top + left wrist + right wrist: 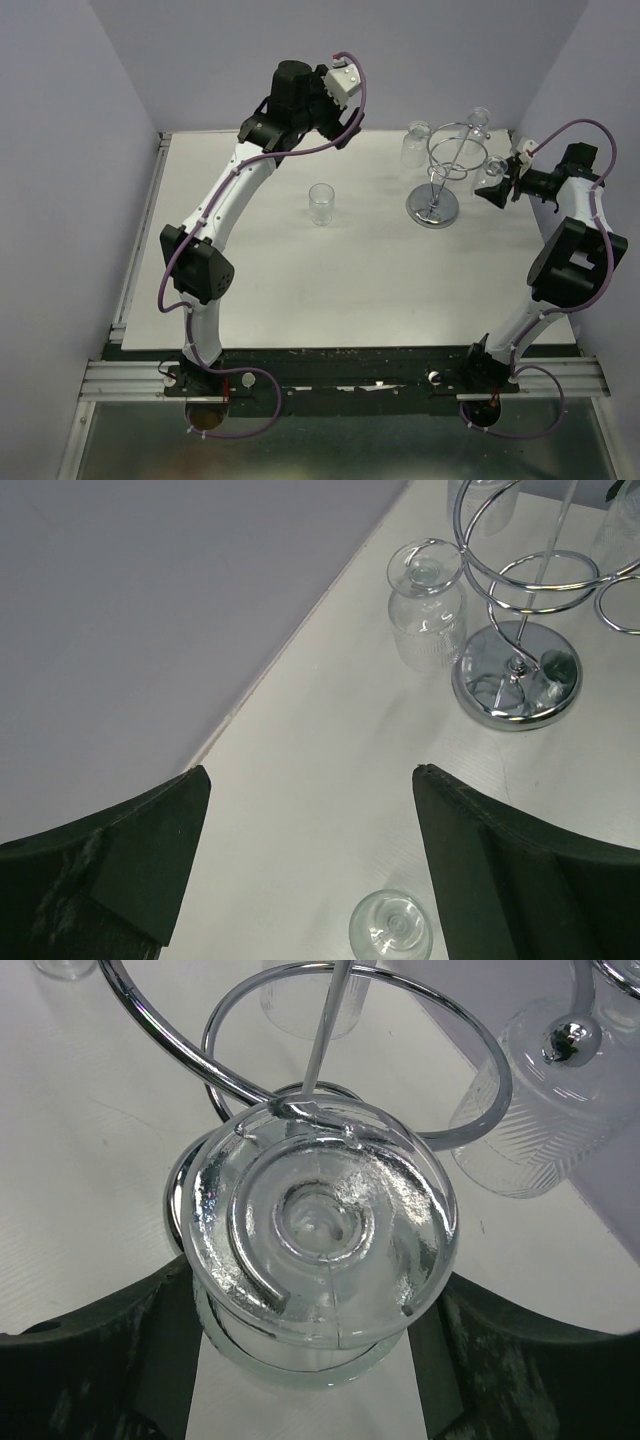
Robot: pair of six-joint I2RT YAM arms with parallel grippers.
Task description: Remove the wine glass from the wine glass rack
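the wine glass [325,1225] hangs upside down from a loop of the wine glass rack [433,208], on the side of the rack nearest the right arm [575,250]. the rack stands on its mirrored disc toward the far right of the tabletop [300,290]. from the right wrist you look straight onto the glass's round foot, hooked in the chrome wire.

the right jaws stand wide, one dark finger [100,1360] on each side of the glass's bowl. a pale strip shows between the glass and that finger. on the other side i can't tell whether the pad touches. the bowl is mostly hidden under its own foot.

two more glasses hang from the rack, one [415,143] on its left side and one [478,122] at the back. in the right wrist view both are cut off at the frame's edge. a separate clear glass [321,203] stands on the tabletop, well apart to the left of the rack.

the left arm [215,220] is raised over the far middle of the tabletop. the left jaws are spread wide with only the tabletop and the standing glass far below in view between the fingers [130,860]. from above they are hard to make out behind the wrist.
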